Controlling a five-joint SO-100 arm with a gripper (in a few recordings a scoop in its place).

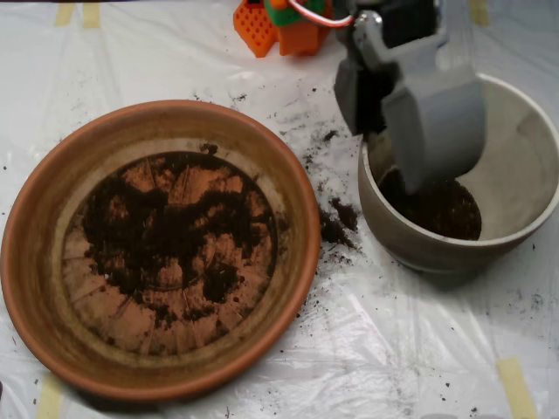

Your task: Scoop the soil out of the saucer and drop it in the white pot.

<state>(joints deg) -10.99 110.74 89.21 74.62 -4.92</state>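
The terracotta saucer (52, 262) fills the left half of the overhead view. A thin, patchy layer of dark soil (166, 231) covers its ridged base. On the right stands the white pot (524, 175), with a small heap of soil (441, 209) at its bottom. My grey scoop (393, 157) hangs over the pot's left side, just inside the rim and pointing down. Its two shells stand apart, so it is open. The large pale shell hides part of the pot's interior.
Spilled soil crumbs (336, 223) lie on the white plastic sheet between saucer and pot. An orange part of the arm's base (279, 26) sits at the top centre. Yellow tape strips (515, 384) hold the sheet down near the corners.
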